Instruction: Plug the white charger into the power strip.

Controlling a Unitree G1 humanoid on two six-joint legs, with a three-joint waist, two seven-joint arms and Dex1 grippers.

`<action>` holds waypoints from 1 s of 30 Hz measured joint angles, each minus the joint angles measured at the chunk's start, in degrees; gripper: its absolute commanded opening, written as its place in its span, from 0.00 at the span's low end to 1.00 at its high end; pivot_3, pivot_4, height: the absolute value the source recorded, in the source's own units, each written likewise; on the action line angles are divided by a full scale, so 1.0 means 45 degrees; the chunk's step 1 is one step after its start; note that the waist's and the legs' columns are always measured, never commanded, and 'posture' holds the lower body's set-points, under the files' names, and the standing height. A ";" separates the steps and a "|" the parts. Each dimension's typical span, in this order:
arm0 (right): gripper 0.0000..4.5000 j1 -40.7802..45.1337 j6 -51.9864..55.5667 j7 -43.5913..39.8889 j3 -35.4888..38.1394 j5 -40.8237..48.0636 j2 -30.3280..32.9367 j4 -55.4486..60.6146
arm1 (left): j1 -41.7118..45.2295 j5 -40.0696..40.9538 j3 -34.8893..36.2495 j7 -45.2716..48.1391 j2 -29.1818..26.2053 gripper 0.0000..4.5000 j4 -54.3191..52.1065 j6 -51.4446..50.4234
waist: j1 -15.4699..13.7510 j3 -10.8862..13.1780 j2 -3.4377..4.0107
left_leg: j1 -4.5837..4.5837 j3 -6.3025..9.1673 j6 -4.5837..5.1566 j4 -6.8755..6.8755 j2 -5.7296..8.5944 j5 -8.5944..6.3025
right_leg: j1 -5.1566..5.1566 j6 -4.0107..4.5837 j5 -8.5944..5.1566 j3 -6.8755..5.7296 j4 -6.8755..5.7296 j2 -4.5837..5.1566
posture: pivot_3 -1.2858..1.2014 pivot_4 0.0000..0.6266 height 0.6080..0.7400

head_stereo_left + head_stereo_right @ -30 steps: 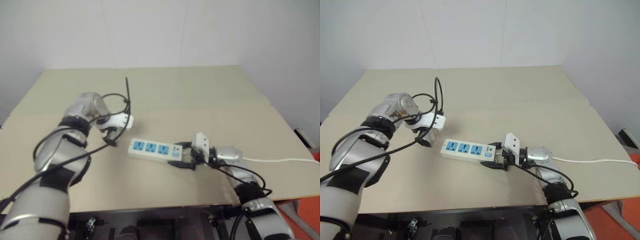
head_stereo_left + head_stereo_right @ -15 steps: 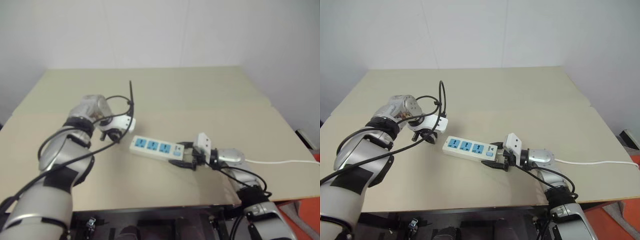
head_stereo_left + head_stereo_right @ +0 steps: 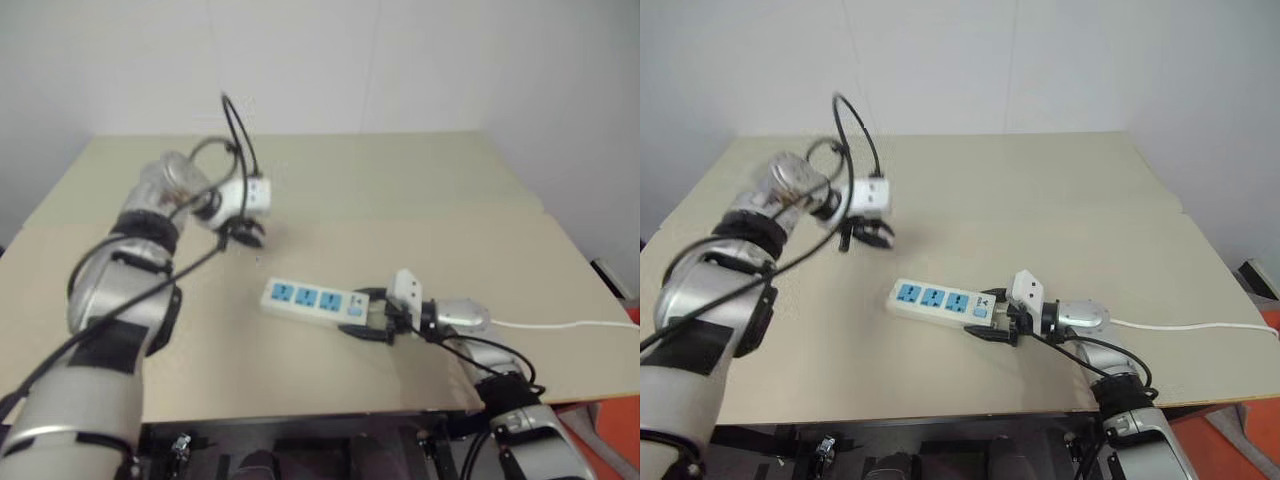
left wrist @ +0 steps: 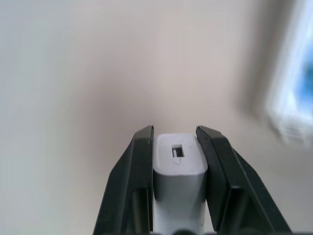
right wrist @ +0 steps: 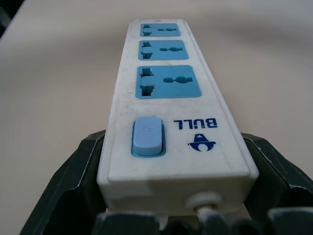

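Beige table point(image 3: 420, 190) against plain white walls point(image 3: 400, 60).

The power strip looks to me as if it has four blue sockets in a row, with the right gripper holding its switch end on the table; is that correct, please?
Not quite: the power strip has three blue sockets, not four, as the right wrist view shows. The rest holds: the right gripper holds its switch end on the table.

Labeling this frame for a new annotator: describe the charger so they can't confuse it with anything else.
Start at the tan table and find the power strip lying near its front edge. Up and left of it, the left gripper hangs above the table, shut on the charger. It is a small plain white block with one little slot in its end, unlike the long strip with blue sockets.
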State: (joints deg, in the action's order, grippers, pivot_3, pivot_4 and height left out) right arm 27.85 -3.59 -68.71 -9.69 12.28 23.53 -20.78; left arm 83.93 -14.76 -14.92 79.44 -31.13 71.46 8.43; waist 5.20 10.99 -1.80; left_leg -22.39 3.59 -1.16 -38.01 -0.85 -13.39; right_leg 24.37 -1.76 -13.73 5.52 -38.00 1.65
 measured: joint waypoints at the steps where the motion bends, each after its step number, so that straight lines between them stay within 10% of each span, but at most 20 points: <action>1: 0.76 -0.0002 -0.0011 -0.0097 -0.0086 0.0010 -0.0001 0.0019 | 0.0104 0.0337 0.0345 0.0148 0.0020 0.23 -0.0173 -0.0182 | 0.0027 0.0000 0.0000 | 0.0010 -0.0004 0.0000 0.0000 0.0000 0.0000 | -0.0004 -0.0002 -0.0001 0.0004 -0.0002 0.0000 | 0.52 0.24 1.00; 9: 0.76 0.0102 -0.0665 -0.0853 -0.0419 -0.0012 -0.0337 -0.0541 | -0.2077 0.6218 0.4649 0.1269 0.2465 0.23 -0.4448 -0.2063 | 0.0159 -0.0001 0.0001 | 0.0030 -0.0009 0.0000 -0.0012 -0.0016 0.0000 | -0.0011 0.0001 0.0006 0.0014 -0.0021 -0.0003 | 0.52 0.24 1.00; 18: 0.76 0.1318 -0.1845 -0.1452 -0.0523 -0.0175 -0.0491 -0.2764 | -0.7379 0.8881 0.4476 -0.0078 0.3006 0.23 -1.2109 -0.5825 | 0.0146 -0.0003 0.0002 | 0.0088 -0.0002 -0.0001 -0.0013 -0.0020 0.0000 | -0.0054 0.0005 0.0015 0.0015 -0.0045 -0.0001 | 0.52 0.24 1.00; 30: 0.76 0.2689 -0.2440 -0.2247 -0.0502 -0.0428 -0.0478 -0.4892 | -1.1033 1.0155 0.3681 -0.1389 0.2447 0.23 -1.5266 -0.7770 | 0.0063 -0.0007 0.0007 | 0.0092 -0.0003 -0.0002 -0.0013 -0.0017 -0.0001 | -0.0068 0.0009 0.0020 0.0012 -0.0022 0.0007 | 0.52 0.24 1.00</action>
State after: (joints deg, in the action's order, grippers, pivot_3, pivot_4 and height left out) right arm 39.95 -14.57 -78.83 -11.96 10.35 21.38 -42.80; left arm 34.28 30.93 1.65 73.19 -20.11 2.76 -26.54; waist 5.49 10.96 -1.77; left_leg -21.98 3.58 -1.17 -38.06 -0.93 -13.39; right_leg 24.07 -1.72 -13.64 5.58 -38.10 1.68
